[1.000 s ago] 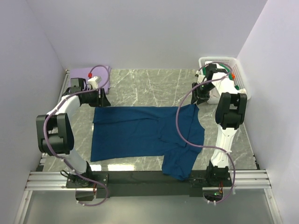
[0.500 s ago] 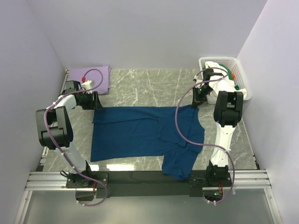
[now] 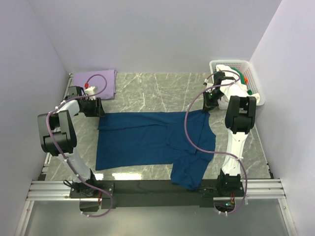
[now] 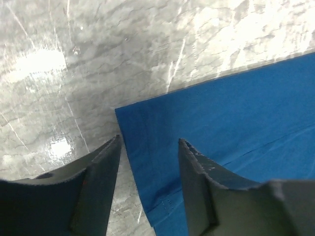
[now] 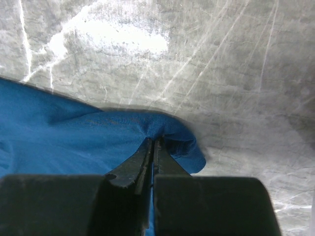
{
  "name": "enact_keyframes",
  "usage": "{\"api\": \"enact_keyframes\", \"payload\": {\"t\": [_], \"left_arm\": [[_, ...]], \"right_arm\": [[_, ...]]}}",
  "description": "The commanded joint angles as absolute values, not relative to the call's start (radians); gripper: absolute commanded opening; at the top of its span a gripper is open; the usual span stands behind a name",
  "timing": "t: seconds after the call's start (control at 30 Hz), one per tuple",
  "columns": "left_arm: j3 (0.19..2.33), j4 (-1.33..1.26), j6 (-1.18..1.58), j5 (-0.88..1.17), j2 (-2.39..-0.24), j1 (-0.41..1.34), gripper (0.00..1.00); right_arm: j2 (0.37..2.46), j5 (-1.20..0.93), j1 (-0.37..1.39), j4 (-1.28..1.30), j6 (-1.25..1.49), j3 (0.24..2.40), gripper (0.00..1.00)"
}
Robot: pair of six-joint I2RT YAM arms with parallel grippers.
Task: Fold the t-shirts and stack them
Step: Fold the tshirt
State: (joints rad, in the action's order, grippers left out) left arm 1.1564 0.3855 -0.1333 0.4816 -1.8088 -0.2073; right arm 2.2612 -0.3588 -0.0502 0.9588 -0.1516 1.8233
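Observation:
A dark navy t-shirt point(image 3: 147, 140) lies spread flat on the marble table, with one part hanging over the near edge. My left gripper point(image 3: 100, 111) is at its far left corner. In the left wrist view the left gripper point(image 4: 149, 140) is open, its fingers either side of the edge of the navy t-shirt point(image 4: 236, 113). My right gripper point(image 3: 205, 108) is at the far right corner. In the right wrist view the right gripper point(image 5: 153, 141) is shut on a bunched fold of the navy t-shirt point(image 5: 74, 132). A folded lavender t-shirt point(image 3: 98, 80) lies at the back left.
A white lattice basket point(image 3: 224, 63) stands at the back right against the wall, with white and green cloth point(image 3: 244, 78) in it. Walls close in the table on the left, back and right. The metal rail point(image 3: 147, 189) with the arm bases runs along the near edge.
The right gripper has closed on the shirt's far right corner. The left wrist has swung left and its gripper has settled at the far left corner, its jaws a little narrower.

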Motion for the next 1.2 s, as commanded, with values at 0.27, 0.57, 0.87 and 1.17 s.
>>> {"api": "enact_keyframes", "payload": {"t": [0.27, 0.57, 0.87, 1.17], "left_arm": [[1.100, 0.458, -0.216, 0.745, -1.681, -0.305, 0.44], [0.977, 0.595, -0.210, 0.887, -1.591, -0.337, 0.54], [1.002, 0.647, -0.156, 0.882, -1.666, -0.364, 0.56], [1.015, 0.698, -0.149, 0.870, -1.759, -0.367, 0.61]], "right_arm": [[2.217, -0.290, -0.055, 0.953, -0.178, 1.885, 0.00], [2.177, -0.354, -0.066, 1.028, -0.158, 1.842, 0.41], [2.181, -0.373, -0.072, 1.058, -0.153, 1.824, 0.50], [2.166, -0.434, -0.092, 1.121, -0.164, 1.812, 0.55]]}}
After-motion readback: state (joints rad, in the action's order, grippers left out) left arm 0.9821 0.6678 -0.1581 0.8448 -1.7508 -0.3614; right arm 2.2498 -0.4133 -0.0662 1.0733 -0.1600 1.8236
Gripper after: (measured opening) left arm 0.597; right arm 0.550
